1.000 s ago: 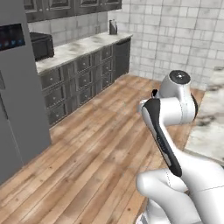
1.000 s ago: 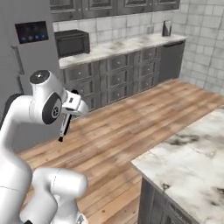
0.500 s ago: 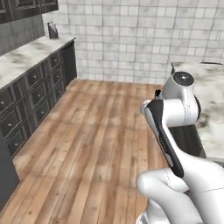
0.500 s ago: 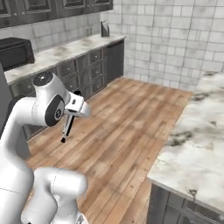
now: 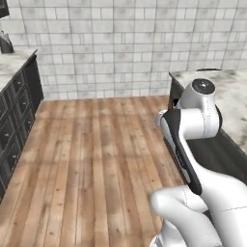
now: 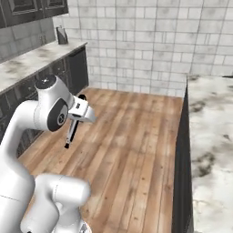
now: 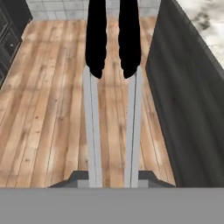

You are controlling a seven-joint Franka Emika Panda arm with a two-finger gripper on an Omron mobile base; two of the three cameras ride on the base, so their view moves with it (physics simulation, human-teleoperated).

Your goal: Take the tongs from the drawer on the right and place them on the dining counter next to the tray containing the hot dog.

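My gripper (image 6: pixel 78 114) is shut on the tongs (image 6: pixel 71 133), which hang from it tilted down over the wood floor. Along the hand, the tongs (image 7: pixel 92 131) reach away as two silvery arms with black tips, clamped at their near end in the gripper (image 7: pixel 112 178). The white marble dining counter (image 6: pixel 210 136) runs along the right, above a dark side panel, and its top corner (image 7: pixel 205 17) lies to the right of the tongs' tips. The same counter (image 5: pixel 234 91) is behind my arm. The drawer, tray and hot dog are out of view.
Wood plank floor (image 5: pixel 96 159) spreads ahead to a tiled wall (image 5: pixel 120 48). Dark cabinets under a marble worktop (image 6: pixel 32 61) line the left, with a dark kettle (image 6: pixel 61 35) at the far end. The counter's dark side panel (image 7: pixel 188 109) stands close on the right.
The whole picture has swung: the base has turned from the cabinet wall toward the tiled wall, bringing the marble counter closer on the right. The tongs stay in the gripper.
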